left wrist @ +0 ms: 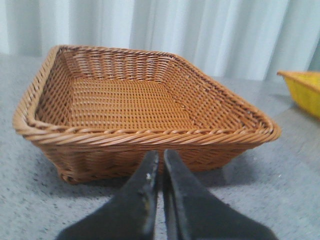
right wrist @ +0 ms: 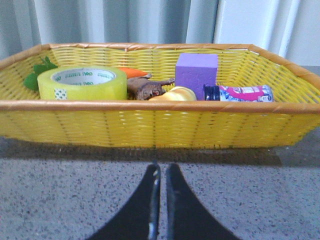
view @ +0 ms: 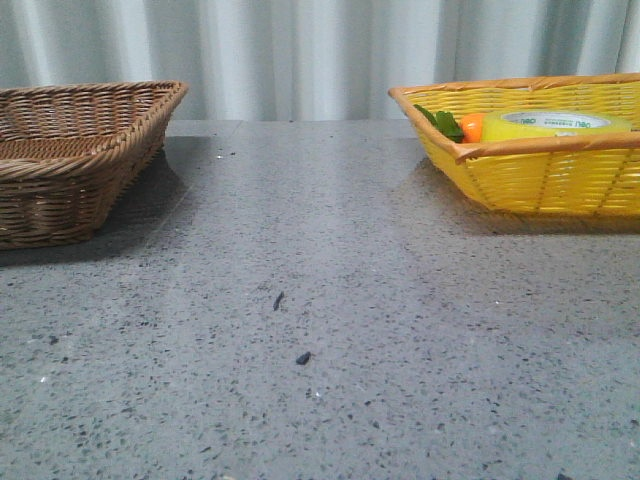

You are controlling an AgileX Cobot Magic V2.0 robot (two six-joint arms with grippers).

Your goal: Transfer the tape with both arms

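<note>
Grey speckled table (view: 330,300); tape (right wrist: 82,83) lying in yellow basket (right wrist: 160,125), untouched; brown basket (left wrist: 140,107) empty; left gripper (left wrist: 160,162) and right gripper (right wrist: 160,172) closed, holding nothing; transfer not started

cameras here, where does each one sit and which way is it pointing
Front view: low over the grey table, facing forward to the curtain; brown wicker basket left, yellow basket right; no arm shows.
Left wrist view: on the left arm, facing the brown wicker basket; the left gripper, shut, shows.
Right wrist view: on the right arm, facing the yellow basket; the right gripper, shut, shows.
Shared: the tape appears in front and right wrist views.
</note>
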